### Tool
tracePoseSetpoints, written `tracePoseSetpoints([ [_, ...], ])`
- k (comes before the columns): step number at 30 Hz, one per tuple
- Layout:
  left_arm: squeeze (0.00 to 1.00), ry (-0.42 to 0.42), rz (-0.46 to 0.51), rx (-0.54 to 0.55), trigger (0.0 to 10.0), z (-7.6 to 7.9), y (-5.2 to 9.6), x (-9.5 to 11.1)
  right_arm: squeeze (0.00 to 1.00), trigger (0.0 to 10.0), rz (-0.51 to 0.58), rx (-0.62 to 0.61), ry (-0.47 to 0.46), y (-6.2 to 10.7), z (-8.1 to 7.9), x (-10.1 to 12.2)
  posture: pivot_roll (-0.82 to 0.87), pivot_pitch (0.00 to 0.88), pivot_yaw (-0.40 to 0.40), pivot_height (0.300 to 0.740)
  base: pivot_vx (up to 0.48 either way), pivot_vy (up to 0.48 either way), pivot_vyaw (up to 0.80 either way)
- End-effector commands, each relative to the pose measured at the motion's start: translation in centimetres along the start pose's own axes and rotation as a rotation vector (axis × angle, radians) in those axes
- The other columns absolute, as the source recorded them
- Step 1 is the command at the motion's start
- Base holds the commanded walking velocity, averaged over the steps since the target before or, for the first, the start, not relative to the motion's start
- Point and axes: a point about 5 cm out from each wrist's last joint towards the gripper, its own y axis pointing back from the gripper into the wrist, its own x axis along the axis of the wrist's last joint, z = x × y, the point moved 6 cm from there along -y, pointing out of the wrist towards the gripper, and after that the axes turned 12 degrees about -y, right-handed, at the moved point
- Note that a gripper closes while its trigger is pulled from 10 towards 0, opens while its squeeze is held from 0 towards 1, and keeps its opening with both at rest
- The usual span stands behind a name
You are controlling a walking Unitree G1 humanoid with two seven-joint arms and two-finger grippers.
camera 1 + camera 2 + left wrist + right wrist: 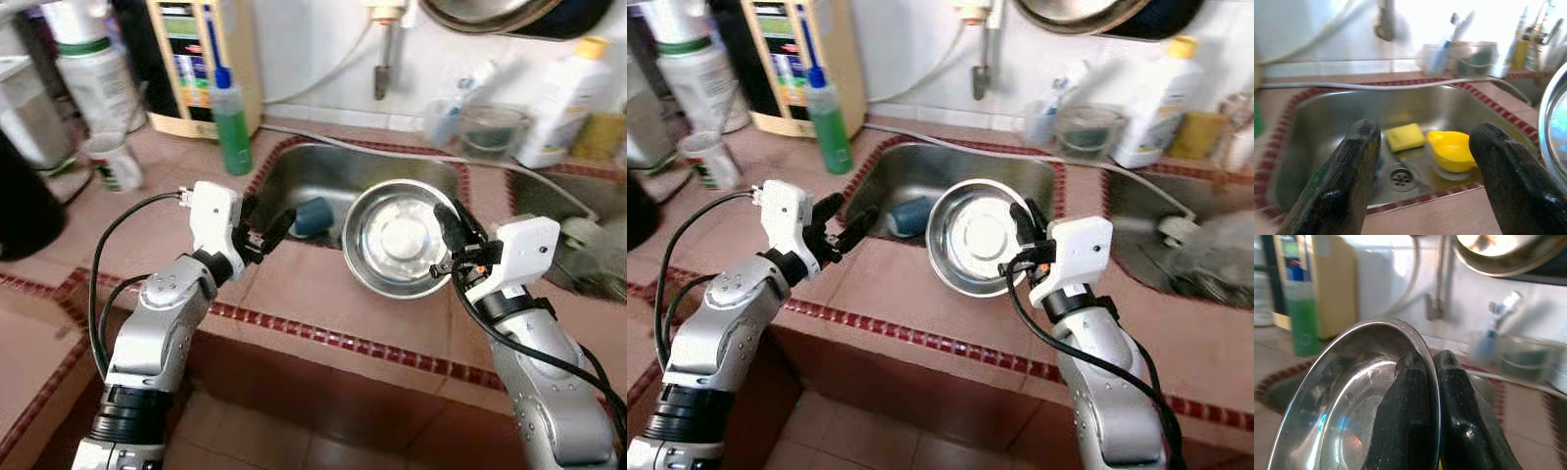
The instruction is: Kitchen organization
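The right gripper [453, 240] is clamped on the rim of the steel bowl [397, 238], one finger inside and one outside, holding it tilted over the near right corner of the sink [294, 171]. The left gripper [269, 233] hovers over the sink's near left edge, jaws wide apart with nothing between them.

Down in the sink lie a yellow sponge [1405, 136] beside the drain, a yellow cup [1452, 150] next to it, and a blue cup [313, 216] toward the left wall. Behind the sink's left corner stands a green bottle [232, 122], and behind its right corner a clear tub [490, 129].

The organizing looks to be in an early to middle stage: the bowl is lifted but not yet set anywhere. The items in the sink probably still await sorting, and the left gripper seems poised to reach for one of them.
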Motion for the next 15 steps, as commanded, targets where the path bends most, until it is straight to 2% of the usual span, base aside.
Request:
tracePoseSetpoints([
  [1, 0.00, -0.006, 0.015, -0.011, 10.0, 0.03, 0.06, 0.48, 0.00, 10.0, 0.007, -0.019, 0.011, -0.05, 0.56, 0.28, -0.12, 0.056, 0.041, 0.740, 0.000, 0.000, -0.77],
  [5, 0.00, 0.004, 0.008, -0.007, 10.0, -0.23, -0.02, 0.40, 0.00, 10.0, 0.029, -0.018, 0.010, -0.12, 0.57, 0.55, -0.11, 0.053, 0.042, 0.740, 0.000, 0.000, -0.72],
  [13, 0.00, 0.008, 0.009, -0.004, 10.0, -0.25, 0.08, 0.36, 0.00, 10.0, 0.060, -0.002, 0.000, -0.08, 0.29, 1.06, -0.12, 0.050, 0.039, 0.740, 0.000, 0.000, 0.00],
  [15, 0.00, 0.008, 0.009, -0.006, 10.0, -0.21, 0.08, 0.34, 0.00, 10.0, 0.056, 0.001, 0.002, -0.10, 0.26, 0.99, -0.12, 0.049, 0.039, 0.740, 0.240, 0.000, 0.00],
])
